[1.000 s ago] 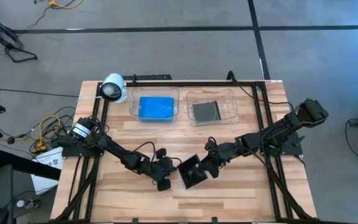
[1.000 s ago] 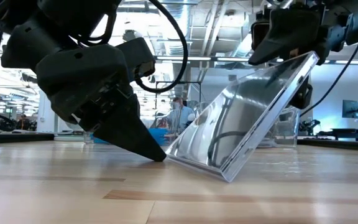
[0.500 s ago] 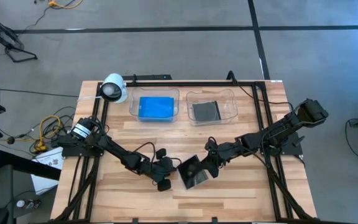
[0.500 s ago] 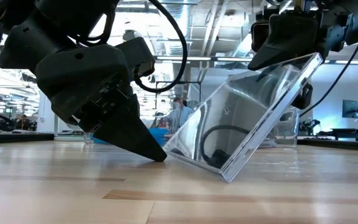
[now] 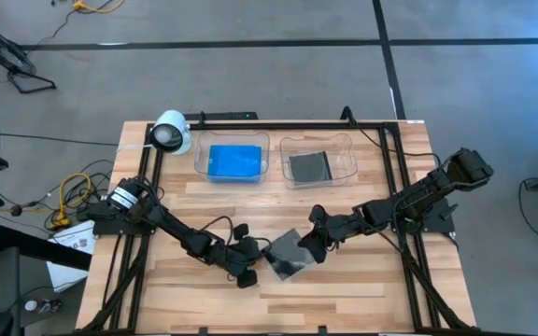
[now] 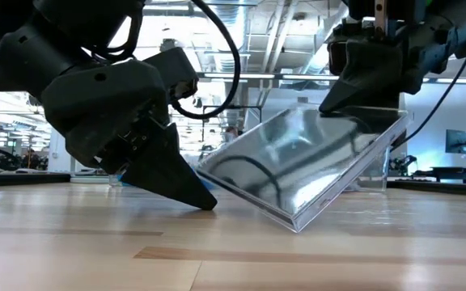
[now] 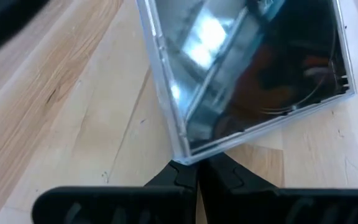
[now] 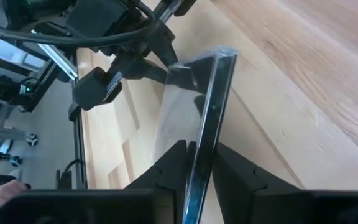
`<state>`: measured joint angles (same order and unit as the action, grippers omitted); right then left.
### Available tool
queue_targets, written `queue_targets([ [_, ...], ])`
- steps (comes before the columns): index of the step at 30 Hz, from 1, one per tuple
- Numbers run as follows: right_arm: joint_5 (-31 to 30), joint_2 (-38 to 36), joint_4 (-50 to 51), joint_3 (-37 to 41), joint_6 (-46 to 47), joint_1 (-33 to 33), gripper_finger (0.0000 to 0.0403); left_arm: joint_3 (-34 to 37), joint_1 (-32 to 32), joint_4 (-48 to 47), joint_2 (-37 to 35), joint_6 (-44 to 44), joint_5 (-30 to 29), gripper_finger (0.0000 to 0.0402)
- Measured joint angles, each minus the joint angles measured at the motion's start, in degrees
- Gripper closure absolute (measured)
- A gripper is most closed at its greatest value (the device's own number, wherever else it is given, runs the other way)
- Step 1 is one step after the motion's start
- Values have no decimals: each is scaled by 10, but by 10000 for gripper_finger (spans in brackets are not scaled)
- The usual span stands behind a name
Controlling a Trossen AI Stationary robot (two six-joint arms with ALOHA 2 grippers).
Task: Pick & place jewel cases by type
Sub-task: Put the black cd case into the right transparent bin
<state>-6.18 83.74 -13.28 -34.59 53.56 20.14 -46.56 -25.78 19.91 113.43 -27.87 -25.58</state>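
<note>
A clear jewel case [image 5: 286, 254] with a dark, silvery inside stands tilted on the wooden table, between my two grippers near the table's middle front. My right gripper [image 8: 197, 152] is shut on its raised edge. My left gripper [image 7: 196, 169] is shut, with its tips on the table at the case's left corner. In the low view the case [image 6: 298, 166] rests on its near lower corner. My left gripper touches the case's corner [image 7: 182, 160] with the tips of its shut fingers, slanting down from the table's left. The fingertips [image 6: 207, 200] stand on the table. My right gripper pinches the case's raised edge [image 8: 205, 134] between its two fingers, one on each face. It comes slanting down from the table's right. The case is tilted, its near lower corner on the table.
At the back stand two clear trays: the left one [image 5: 233, 140] holds blue cases [image 5: 234, 162], the right one [image 5: 342, 149] a dark case [image 5: 309, 166]. A white camera [image 5: 170, 133] sits at the back left corner. Black frame rails [image 5: 402, 187] run along the table's sides.
My right gripper's fingers have drawn together onto the case's raised edge and the wrist has turned a little. The case has tipped flatter. Its left corner has risen from the table beside my left fingertips, while its near lower corner stayed down.
</note>
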Motion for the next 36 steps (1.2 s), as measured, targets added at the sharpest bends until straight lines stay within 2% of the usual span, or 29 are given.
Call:
queue_targets([
  [28, -34, 0, 4, 0, 0, 0, 349, -1, -1, 6, 1, 6, -15, 401],
  [36, -74, 0, 7, 0, -8, 1, 349, -1, -3, 6, 1, 17, -21, 401],
])
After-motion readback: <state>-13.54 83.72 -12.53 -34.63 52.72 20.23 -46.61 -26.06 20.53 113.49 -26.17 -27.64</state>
